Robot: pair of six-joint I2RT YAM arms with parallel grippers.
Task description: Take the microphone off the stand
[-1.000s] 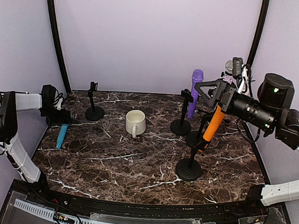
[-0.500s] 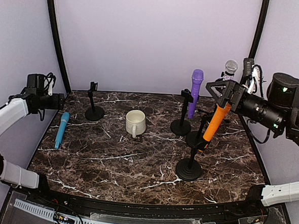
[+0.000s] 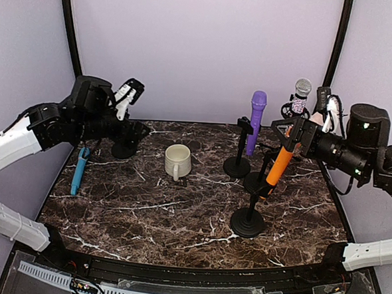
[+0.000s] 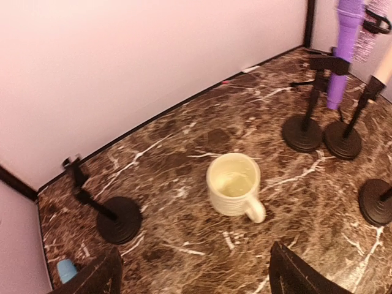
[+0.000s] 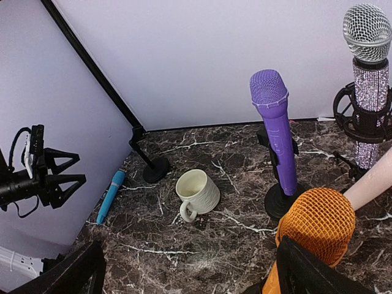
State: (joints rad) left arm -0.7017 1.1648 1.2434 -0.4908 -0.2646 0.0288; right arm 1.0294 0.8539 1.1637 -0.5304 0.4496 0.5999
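Black fingers (image 4: 97, 279), both pairs wide, empty.

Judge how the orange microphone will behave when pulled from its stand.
The orange microphone looks rigid and leans steeply, so it probably slides out along that tilt. Its stand is slim on a small round base, so it may tip or drag.
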